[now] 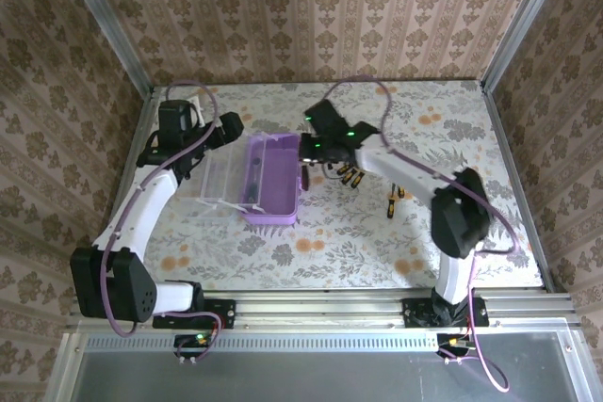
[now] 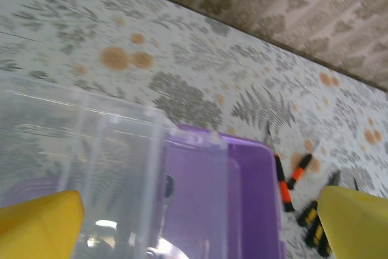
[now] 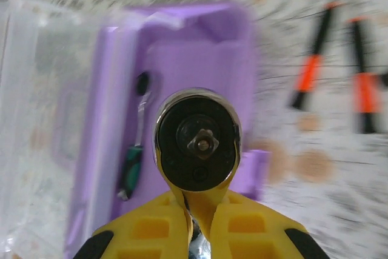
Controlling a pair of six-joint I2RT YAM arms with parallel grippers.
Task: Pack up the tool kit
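Note:
The lilac tool kit case (image 1: 273,185) lies open mid-table, its clear lid (image 1: 219,178) folded out to the left. My right gripper (image 3: 197,222) is shut on the neck of a chrome ratchet tool (image 3: 198,139), whose round head hangs over the case (image 3: 200,59). A green-handled tool (image 3: 130,171) lies inside. My left gripper (image 2: 197,235) stands wide open at the lid's (image 2: 79,150) far edge, with the lid and case (image 2: 248,192) between its yellow fingers (image 2: 39,225). Loose screwdrivers (image 1: 350,176) lie right of the case, with orange ones (image 2: 282,183) on the cloth.
Another screwdriver (image 1: 392,202) lies further right on the floral tablecloth. Two orange-banded screwdrivers (image 3: 310,71) show blurred beside the case. Patterned walls close in the table on three sides, and a metal rail (image 1: 320,308) runs along the near edge.

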